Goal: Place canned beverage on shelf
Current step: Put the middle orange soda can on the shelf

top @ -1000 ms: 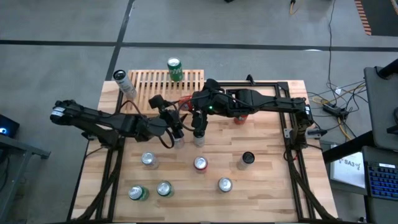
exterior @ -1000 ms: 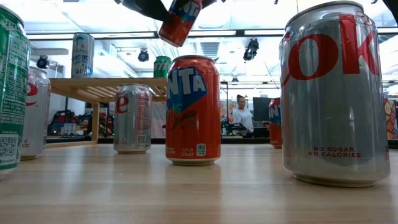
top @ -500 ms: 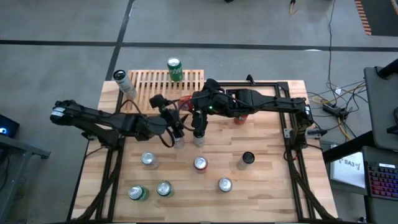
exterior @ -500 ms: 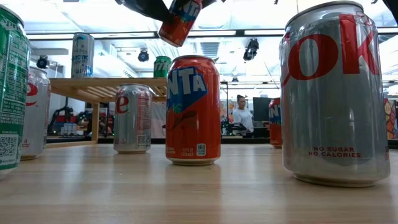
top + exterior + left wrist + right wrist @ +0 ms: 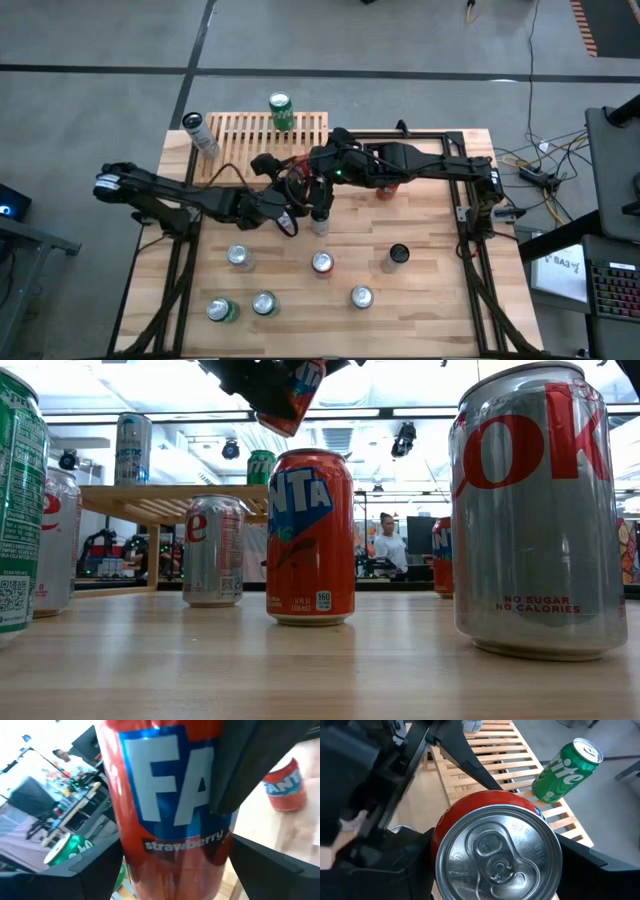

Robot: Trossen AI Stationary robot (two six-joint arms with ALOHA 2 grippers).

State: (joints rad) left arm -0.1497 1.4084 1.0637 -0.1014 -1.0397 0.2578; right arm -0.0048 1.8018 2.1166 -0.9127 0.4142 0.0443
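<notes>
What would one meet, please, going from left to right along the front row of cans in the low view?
Green can → silver can with red lettering → orange soda can → large silver cola can.

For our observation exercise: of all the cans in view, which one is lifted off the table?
The red strawberry Fanta can, held tilted in the air by the right gripper, with the left gripper beside it. Every other can stands on the table or the shelf.

A red aluminium strawberry soda can with a blue-and-white logo and a green cylindrical lemon-lime can on pale wooden slats were seen.
</notes>
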